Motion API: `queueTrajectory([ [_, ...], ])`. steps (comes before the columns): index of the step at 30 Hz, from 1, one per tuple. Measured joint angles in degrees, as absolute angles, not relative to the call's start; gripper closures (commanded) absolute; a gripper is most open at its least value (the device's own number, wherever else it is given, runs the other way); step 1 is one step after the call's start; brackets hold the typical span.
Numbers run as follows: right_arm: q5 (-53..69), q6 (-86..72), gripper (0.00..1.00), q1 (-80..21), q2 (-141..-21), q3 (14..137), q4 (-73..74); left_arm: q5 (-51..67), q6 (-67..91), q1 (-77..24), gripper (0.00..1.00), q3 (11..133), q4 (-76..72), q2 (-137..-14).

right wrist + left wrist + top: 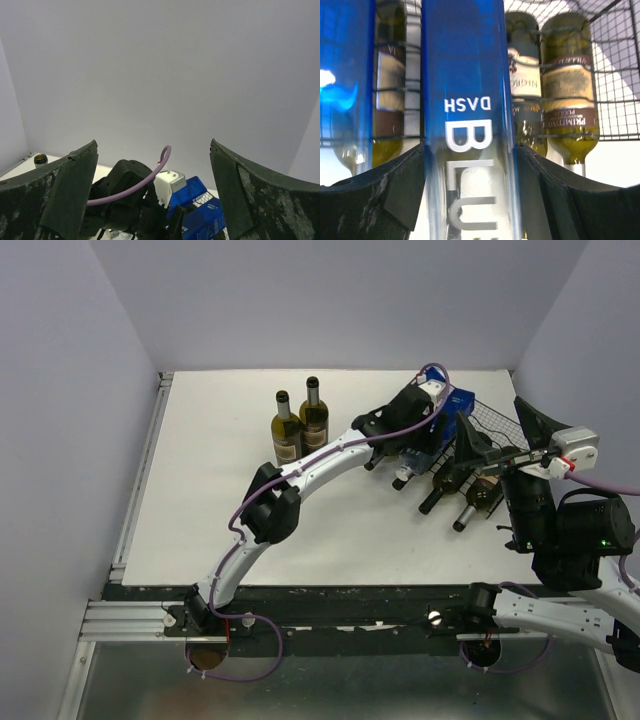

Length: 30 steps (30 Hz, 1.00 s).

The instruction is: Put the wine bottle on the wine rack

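My left gripper is opening around a blue glass wine bottle lettered "DASH BLU", its body running between the fingers. It lies on the black wire wine rack, where two olive-green labelled bottles lie side by side. In the top view the left gripper reaches onto the rack at the right back, with blue glass showing past the wrist. My right gripper is open and empty beside the rack, fingers wide apart.
Two upright green bottles stand at the table's back centre. Dark bottle necks stick out of the rack's near side. More blue glass shows left of the lettered bottle. The left arm fills the right wrist view's lower part.
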<state>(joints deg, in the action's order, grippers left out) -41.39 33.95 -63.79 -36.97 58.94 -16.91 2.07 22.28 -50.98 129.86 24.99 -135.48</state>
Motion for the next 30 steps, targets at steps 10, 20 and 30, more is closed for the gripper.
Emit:
queueTrajectory([
  [10,-41.76,34.13,0.0,-63.79,-36.97,58.94,-16.95,2.02,21.89,-50.57,0.19,129.91,19.73,-135.44],
  [20,-41.76,33.91,0.0,-63.79,-36.97,59.16,-16.62,3.44,21.96,-50.52,0.17,128.95,18.5,-130.96],
  [30,-45.54,25.45,0.0,-63.79,-38.87,71.61,-8.25,4.91,20.49,-50.06,0.16,120.62,18.9,-111.98],
])
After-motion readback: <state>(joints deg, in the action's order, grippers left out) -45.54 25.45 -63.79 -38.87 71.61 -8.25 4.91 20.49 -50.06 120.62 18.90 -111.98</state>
